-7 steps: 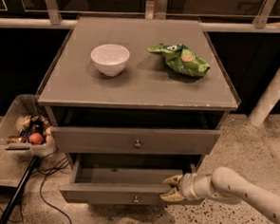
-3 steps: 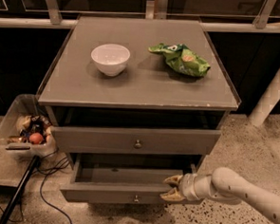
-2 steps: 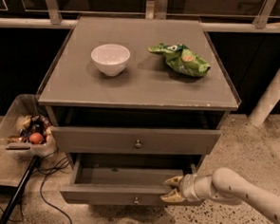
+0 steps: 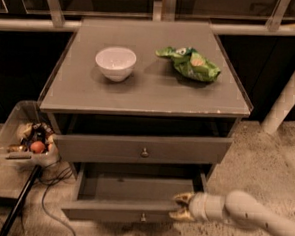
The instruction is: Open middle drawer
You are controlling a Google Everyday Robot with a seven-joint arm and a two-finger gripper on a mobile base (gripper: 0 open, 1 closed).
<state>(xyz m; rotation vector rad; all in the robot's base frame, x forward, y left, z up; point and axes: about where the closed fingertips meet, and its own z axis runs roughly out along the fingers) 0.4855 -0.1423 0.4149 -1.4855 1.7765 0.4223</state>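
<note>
The grey cabinet (image 4: 149, 92) shows two drawer fronts. The upper front (image 4: 110, 149) has a small round knob. Below it the middle drawer (image 4: 117, 211) stands pulled out toward me, its empty inside showing and its knob (image 4: 142, 218) at the front centre. My gripper (image 4: 181, 208) is at the right end of the middle drawer's front panel, against its top edge. The white arm (image 4: 247, 214) comes in from the lower right. Anything below this drawer is out of view.
A white bowl (image 4: 116, 63) and a green snack bag (image 4: 190, 62) lie on the cabinet top. A clear bin of small objects (image 4: 28, 138) stands at the left, with a dark pole and cables (image 4: 17, 207) below it. A white post (image 4: 289, 93) leans at the right.
</note>
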